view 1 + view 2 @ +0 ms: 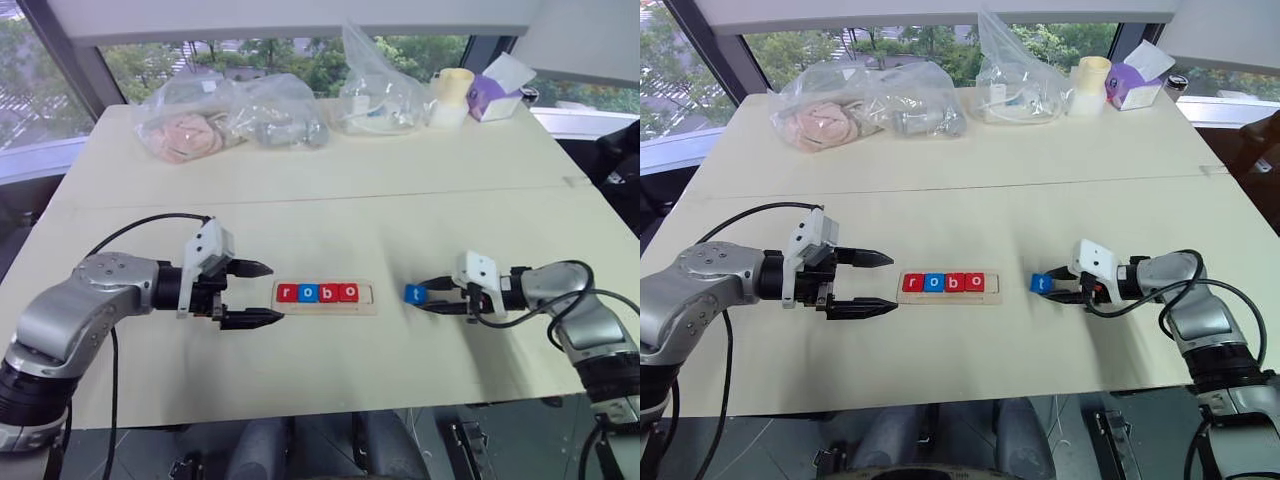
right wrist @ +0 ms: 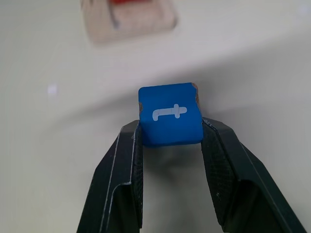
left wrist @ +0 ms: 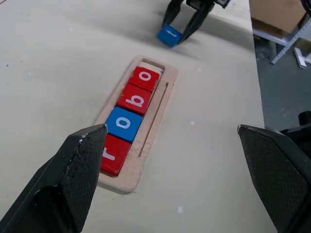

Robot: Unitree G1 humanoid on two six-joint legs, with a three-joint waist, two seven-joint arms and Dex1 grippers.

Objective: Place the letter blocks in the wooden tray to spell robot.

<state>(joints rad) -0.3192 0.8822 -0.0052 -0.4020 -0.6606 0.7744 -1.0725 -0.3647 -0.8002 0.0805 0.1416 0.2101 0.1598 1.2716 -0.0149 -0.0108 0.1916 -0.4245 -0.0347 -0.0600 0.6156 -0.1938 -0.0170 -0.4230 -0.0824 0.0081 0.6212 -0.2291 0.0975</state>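
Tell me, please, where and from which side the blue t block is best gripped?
Grip the blue t block across its two opposite side edges, coming in low from its right, the side away from the wooden tray. It is just above the table with those edges exposed, as the right hand pinches it now.

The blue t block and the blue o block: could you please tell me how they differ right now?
The blue t block is held just above the table to the right of the wooden tray, while the blue o block sits in the tray's slot, second from the left. The t block is clamped between the right gripper's fingers; the o block is untouched, between two red blocks. Both are small blue squares with a white lowercase letter.
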